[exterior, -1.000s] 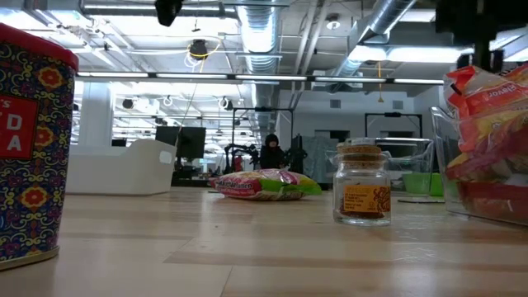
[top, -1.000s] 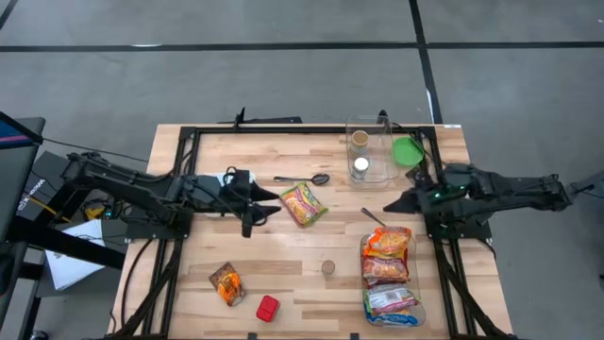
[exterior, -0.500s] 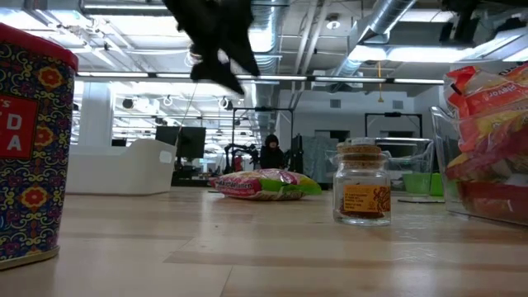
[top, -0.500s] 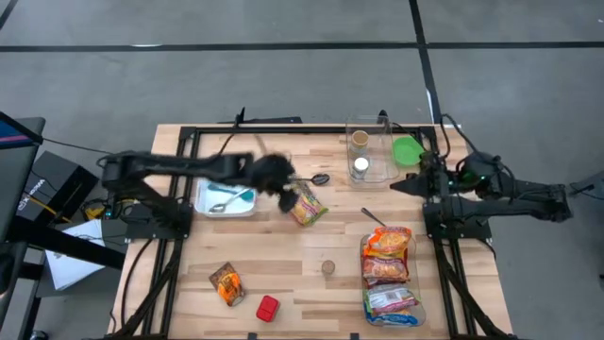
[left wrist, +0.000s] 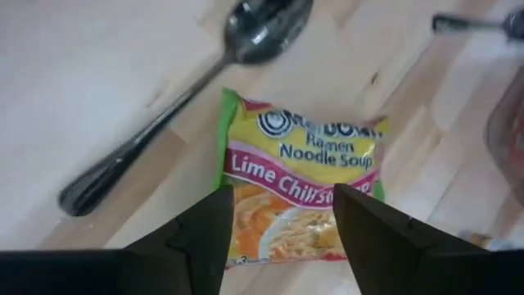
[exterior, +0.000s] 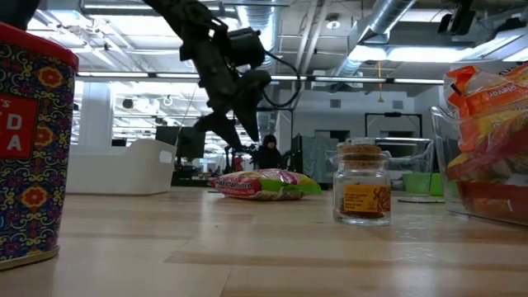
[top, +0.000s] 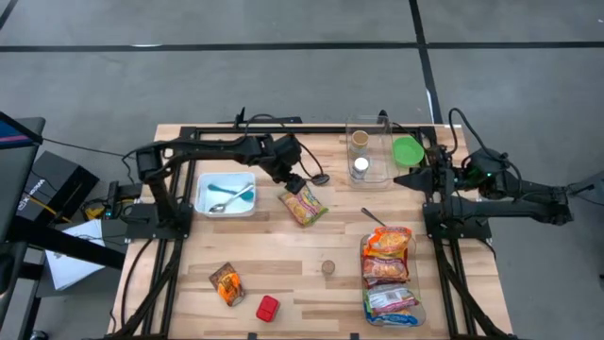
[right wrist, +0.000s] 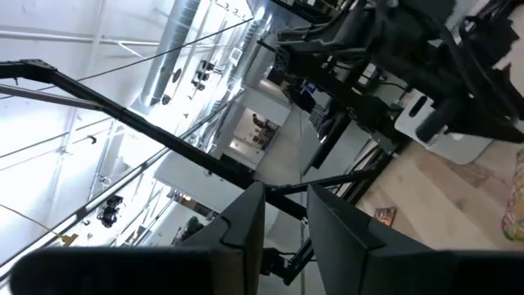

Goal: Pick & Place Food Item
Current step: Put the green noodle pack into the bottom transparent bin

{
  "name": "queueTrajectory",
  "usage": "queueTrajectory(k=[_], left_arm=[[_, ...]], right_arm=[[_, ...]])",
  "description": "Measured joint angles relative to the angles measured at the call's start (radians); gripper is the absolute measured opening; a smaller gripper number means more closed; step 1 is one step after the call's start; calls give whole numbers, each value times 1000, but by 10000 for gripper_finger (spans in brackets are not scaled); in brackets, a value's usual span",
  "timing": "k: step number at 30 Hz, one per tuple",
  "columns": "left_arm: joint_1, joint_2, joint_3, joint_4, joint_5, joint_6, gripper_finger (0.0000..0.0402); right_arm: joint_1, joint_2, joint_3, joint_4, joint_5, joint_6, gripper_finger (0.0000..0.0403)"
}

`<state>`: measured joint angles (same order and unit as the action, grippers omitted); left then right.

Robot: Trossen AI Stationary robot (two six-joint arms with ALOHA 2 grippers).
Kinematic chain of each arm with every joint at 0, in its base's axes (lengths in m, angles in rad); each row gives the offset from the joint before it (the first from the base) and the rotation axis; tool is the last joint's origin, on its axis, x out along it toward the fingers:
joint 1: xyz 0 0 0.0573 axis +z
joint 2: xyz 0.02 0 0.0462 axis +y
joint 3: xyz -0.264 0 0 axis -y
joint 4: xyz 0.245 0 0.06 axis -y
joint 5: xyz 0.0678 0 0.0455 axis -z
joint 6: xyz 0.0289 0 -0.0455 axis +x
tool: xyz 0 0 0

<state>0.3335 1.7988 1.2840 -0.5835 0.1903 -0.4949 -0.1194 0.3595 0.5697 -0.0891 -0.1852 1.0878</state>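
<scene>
Wooden slats carry our noodle packet (top: 302, 204) flat beside a spoon (left wrist: 172, 106). We hang our left gripper (left wrist: 280, 238) above it, fingers spread, probably to straddle the pack. Our right gripper (top: 404, 179) waits by the table edge, fingers nearly together.

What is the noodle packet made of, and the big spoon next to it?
The noodle packet looks like thin, glossy plastic film: printed in bright colours, slightly crinkled. The spoon looks like polished metal, since its bowl shines and mirrors light, though shiny dark plastic is possible.
</scene>
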Motion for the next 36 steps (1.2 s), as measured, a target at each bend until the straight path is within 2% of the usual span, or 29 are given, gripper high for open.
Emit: queueTrajectory(k=[10, 15, 31, 36], left_arm=[[-19, 104, 1, 2, 26, 45, 222], [-25, 117, 1, 10, 26, 48, 217], [-24, 127, -40, 60, 26, 49, 157], [-25, 117, -66, 103, 53, 49, 111]], right_arm=[[0, 0, 0, -1, 0, -15, 88], [0, 0, 0, -4, 0, -23, 88], [0, 0, 0, -8, -27, -26, 88], [0, 0, 0, -8, -27, -25, 88]])
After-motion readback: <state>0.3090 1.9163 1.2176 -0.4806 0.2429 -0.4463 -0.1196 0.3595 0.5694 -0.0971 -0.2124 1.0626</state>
